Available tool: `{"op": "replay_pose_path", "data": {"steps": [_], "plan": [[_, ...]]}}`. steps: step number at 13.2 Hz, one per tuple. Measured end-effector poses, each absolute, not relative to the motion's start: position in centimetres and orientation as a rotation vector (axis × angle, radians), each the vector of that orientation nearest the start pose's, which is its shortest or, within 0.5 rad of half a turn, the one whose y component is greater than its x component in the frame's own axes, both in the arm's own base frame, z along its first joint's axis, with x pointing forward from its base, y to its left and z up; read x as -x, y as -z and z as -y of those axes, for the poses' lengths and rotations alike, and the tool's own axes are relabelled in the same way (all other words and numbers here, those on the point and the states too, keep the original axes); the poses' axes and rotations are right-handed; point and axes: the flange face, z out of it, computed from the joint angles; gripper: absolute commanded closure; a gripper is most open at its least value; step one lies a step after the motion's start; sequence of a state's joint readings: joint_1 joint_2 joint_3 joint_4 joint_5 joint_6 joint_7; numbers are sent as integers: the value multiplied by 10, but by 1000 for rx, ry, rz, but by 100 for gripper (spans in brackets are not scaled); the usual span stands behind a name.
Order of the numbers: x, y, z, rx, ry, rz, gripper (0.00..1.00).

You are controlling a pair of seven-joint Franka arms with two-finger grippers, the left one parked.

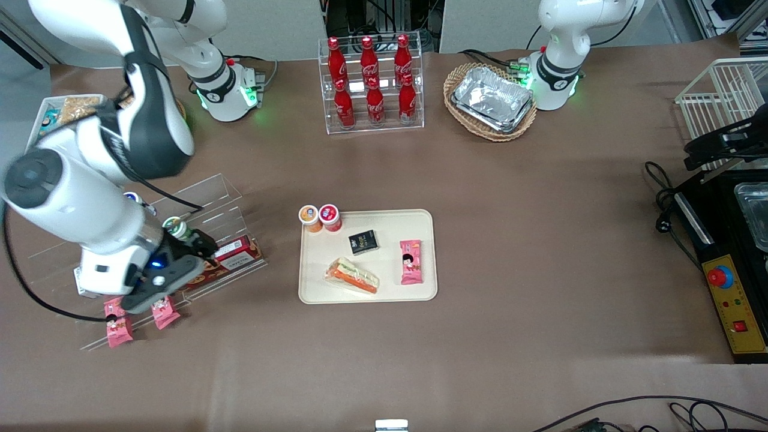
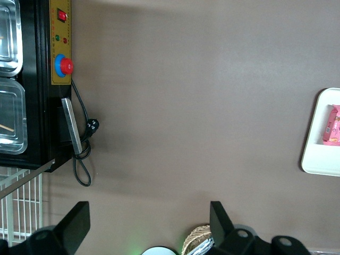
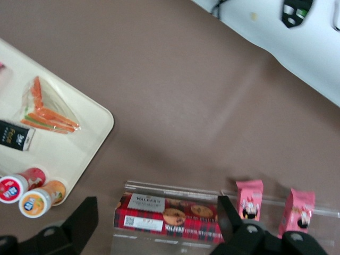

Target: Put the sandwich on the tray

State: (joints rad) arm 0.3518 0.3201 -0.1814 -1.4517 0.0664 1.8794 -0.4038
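The sandwich [image 1: 353, 276], a clear-wrapped wedge with orange and green filling, lies flat on the cream tray [image 1: 384, 227], near the tray's edge closest to the front camera. It also shows in the right wrist view [image 3: 48, 109], on the tray [image 3: 79, 141]. My right gripper [image 1: 201, 245] is well away from the tray toward the working arm's end of the table, above a clear acrylic rack. Its fingers [image 3: 85, 220] stand wide apart and hold nothing, with a red biscuit box [image 3: 170, 217] lying below between them.
On the tray also lie a pink packet [image 1: 411, 261] and a black box [image 1: 363, 241]; two small cups [image 1: 320, 217] stand at its corner. The acrylic rack [image 1: 222, 198] holds the biscuit box [image 1: 231, 257] and two pink packets [image 1: 119, 324]. A cola rack [image 1: 372, 84] and a foil-container basket [image 1: 491, 99] stand farther back.
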Motion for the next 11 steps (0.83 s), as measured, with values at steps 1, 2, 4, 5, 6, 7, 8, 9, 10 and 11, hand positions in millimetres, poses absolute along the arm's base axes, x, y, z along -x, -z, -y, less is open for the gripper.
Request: {"op": "replay_pose_path", "data": {"steps": [1,2,4,5,6,7,8,9,10,11], "plan": [[-650,-531,-123,3032,176,787,0],[-645,-542,-106,3026,158,695,0],[-641,-553,-53,2992,123,516,0],[-641,-555,-20,2985,125,429,0],[-640,-556,8,2987,125,363,0],[-637,-559,28,2993,125,315,0],[-634,-563,44,2998,130,280,0],[-630,-568,53,3000,124,259,0],[-626,-574,58,3016,102,258,0],[-622,-579,59,3041,77,267,0]]}}
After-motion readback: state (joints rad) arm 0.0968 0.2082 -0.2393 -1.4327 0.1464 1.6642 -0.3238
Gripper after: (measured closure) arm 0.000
